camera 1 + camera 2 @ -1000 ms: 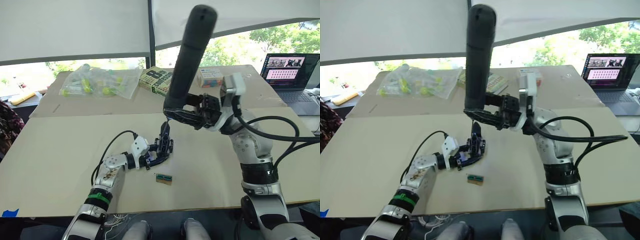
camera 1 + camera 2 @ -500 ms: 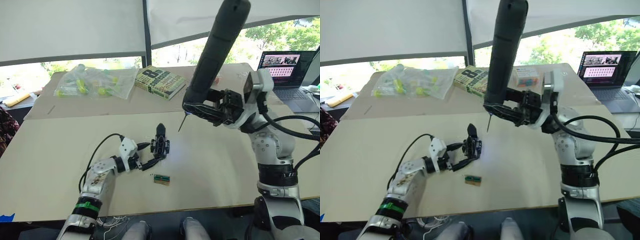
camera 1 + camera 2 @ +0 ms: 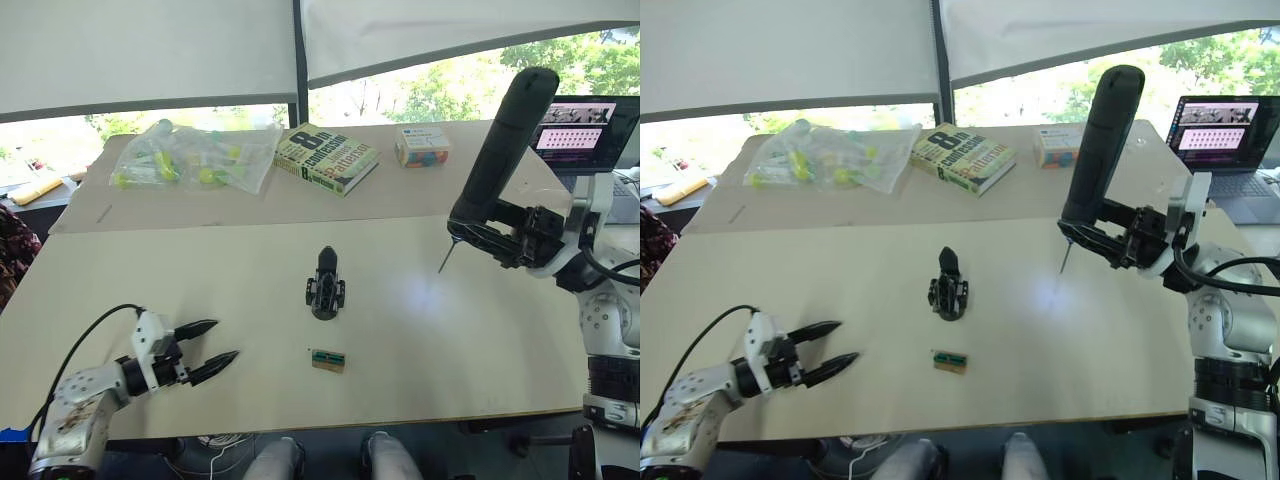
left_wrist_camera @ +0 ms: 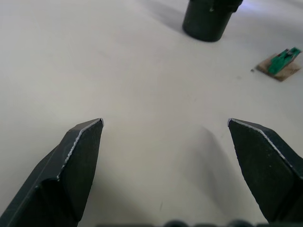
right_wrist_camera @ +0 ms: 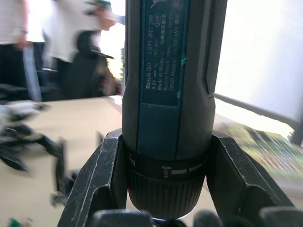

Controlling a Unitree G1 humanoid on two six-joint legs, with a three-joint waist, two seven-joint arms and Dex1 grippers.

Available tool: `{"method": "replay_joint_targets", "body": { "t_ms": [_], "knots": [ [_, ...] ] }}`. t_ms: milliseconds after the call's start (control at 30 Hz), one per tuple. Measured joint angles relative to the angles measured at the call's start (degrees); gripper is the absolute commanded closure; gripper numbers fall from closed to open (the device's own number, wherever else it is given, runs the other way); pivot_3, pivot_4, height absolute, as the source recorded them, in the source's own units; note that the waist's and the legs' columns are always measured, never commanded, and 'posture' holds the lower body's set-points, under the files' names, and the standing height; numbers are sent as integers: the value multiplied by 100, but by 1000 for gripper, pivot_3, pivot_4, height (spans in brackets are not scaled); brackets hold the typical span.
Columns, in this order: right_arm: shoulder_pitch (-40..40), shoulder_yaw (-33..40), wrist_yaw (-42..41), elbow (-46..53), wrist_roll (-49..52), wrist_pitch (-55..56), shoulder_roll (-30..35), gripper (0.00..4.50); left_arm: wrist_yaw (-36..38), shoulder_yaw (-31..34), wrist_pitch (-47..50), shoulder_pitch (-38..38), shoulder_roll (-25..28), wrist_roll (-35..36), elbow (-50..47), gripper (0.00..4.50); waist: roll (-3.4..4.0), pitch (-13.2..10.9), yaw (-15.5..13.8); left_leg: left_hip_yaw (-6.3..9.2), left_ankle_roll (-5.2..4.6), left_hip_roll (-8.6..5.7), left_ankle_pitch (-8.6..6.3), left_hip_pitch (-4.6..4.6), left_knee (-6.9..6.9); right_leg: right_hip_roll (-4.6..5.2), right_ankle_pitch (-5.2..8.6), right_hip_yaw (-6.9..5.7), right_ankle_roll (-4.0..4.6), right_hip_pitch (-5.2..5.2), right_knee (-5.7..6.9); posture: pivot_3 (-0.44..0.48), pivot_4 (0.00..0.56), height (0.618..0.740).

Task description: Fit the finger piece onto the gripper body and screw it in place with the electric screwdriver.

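Note:
The gripper body [image 3: 325, 291] stands alone mid-table, a round dark base with a pointed black finger [image 3: 326, 261] upright on top. I cannot tell the finger piece apart from that assembly. My left gripper [image 3: 226, 338] hovers open and empty near the table's front left edge, well away from the body; in the left wrist view the body's base [image 4: 208, 19] sits far ahead of the spread fingertips [image 4: 87, 137]. To the right, my right gripper [image 3: 487, 236] is shut on the electric screwdriver [image 3: 503, 140], held tilted above the table with its thin bit [image 3: 445, 258] pointing down.
A small green-and-brown block [image 3: 327, 358] lies in front of the body. Along the far table are a book [image 3: 325, 157], a plastic bag of yellow-green items [image 3: 190, 160] and a small box [image 3: 420, 146]. A laptop [image 3: 1218, 140] sits far right. People stand blurred behind the screwdriver [image 5: 71, 42].
My left gripper has let go of the gripper body and drawn back to the front left, fingers open. The right arm carried the screwdriver rightward, away from the body.

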State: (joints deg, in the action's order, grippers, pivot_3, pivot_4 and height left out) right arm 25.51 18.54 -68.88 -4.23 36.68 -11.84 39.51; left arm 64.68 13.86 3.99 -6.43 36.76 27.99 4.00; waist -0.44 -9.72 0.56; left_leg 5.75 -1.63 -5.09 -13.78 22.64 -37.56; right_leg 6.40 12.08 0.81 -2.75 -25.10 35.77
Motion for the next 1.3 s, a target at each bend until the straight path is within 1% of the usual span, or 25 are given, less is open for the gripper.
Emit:
{"method": "replay_joint_targets", "body": {
  "t_ms": [67, 167, 400, 533, 667, 800, 1000, 1167, 1233, 1300],
  "knots": [
    [-227, 68, -17, -26, -69, 111, 84, 2576, 2, 244, 10, -315, 30, 149, -219, 46, -4, -11, 6, 0, 0, 2, 0, 4, 0, 0, 0, -1, 0, -4, 0, 0, 150, 740],
    [-407, 183, 12, -60, -156, 216, 95, 2576, -39, 581, 122, -584, 190, 260, -430, 46, -1, -24, 1, -1, 0, 2, 0, 7, -2, 0, -1, -2, 1, -4, 0, 0, 150, 740],
    [-517, 216, 205, 82, -166, 282, -19, 2576, -224, 1084, 534, -717, 463, 492, -965, 46, -2, -36, -7, -1, 0, 2, 1, 10, -17, -4, -1, -3, 1, 0, 4, 0, 150, 740],
    [-516, 210, 325, 195, -151, 264, -58, 2576, -286, 1108, 760, -699, 542, 585, -1241, 46, -3, -37, -6, -1, 0, 2, 0, 11, -18, -7, -2, -3, 2, -1, 6, 0, 150, 740],
    [-516, 197, 454, 517, -24, 111, -71, 2576, -317, 1089, 963, -693, 570, 617, -1550, 46, -2, -38, 3, -1, 0, 2, 0, 12, -17, -7, -2, -2, 2, -3, 6, 0, 150, 740],
    [-474, 98, 603, 889, 109, -66, -125, 2576, -271, 881, 1129, -568, 578, 617, -1717, 46, -2, -38, -4, -1, 1, 2, 1, 11, -20, -9, -5, -3, 6, 0, 8, 0, 150, 740],
    [-393, -98, 863, 1447, 456, -383, -309, 2576, -41, 422, 1097, -220, 636, 567, -1841, 46, -2, -38, -7, -2, 3, 2, 2, 11, -22, -15, -7, -3, 10, -1, 12, 0, 150, 740],
    [-434, -298, 1260, 2302, 996, -842, -532, 2576, 257, -43, 898, 117, 635, 452, -1822, 46, -2, -38, 0, -1, 3, 3, 2, 11, -21, -15, -8, -1, 10, -3, 12, 0, 150, 740],
    [-491, -444, 1300, 2643, 1119, -962, -544, 2576, 359, -208, 842, 214, 632, 366, -1804, 46, -2, -37, -4, -1, 3, 3, 2, 10, -22, -15, -8, -2, 10, -2, 12, 0, 150, 740],
    [-520, -617, 1438, 2913, 1203, -1024, -697, 2576, 479, -447, 739, 324, 619, 285, -1716, 46, -2, -37, 0, -2, 3, 3, 3, 9, -24, -15, -8, -1, 10, -1, 14, 0, 150, 740]
  ]
}}
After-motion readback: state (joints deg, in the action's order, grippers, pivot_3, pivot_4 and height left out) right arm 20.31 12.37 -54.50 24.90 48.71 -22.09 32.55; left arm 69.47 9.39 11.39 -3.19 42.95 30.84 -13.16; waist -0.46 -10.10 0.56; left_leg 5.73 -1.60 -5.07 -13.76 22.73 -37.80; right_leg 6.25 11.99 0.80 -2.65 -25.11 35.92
